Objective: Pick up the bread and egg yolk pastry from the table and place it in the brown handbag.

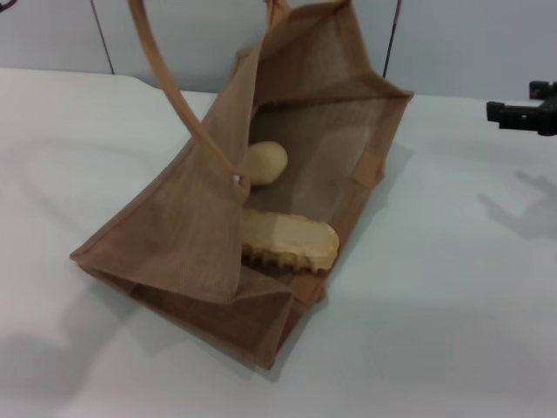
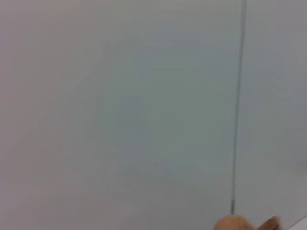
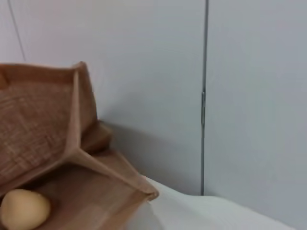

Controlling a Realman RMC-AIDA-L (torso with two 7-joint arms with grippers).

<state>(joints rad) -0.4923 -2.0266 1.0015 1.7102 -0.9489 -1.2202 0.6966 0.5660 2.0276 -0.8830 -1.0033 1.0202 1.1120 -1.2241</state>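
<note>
Head view: a brown bag [image 1: 183, 226] lay tipped on its side on a white bench [image 1: 452, 296], its mouth gaping toward the camera. One tan handle [image 1: 170, 83] rose up and out of the top of the picture, probably lifted by the left claw, unseen here, which would explain why the mouth stood open. Inside, the round pastry [image 1: 265, 162] sat deep against the lower wall. The striped bread [image 1: 291, 241] lay nearer the mouth, fully within the opening, its flat pale side up. Both items seemed already placed, so the task looked all but done. The right claw [image 1: 525, 111] hovered at the far right edge, well apart from the bag, apparently idle; whether it was released or clenched could not be told

Left wrist view: mostly a plain grey wall, with a tan scrap at the lower edge, too little to identify. No fingers showed

Right wrist view: the bag's open corner against the wall, with the pastry resting inside, and a strip of bench beyond
</note>
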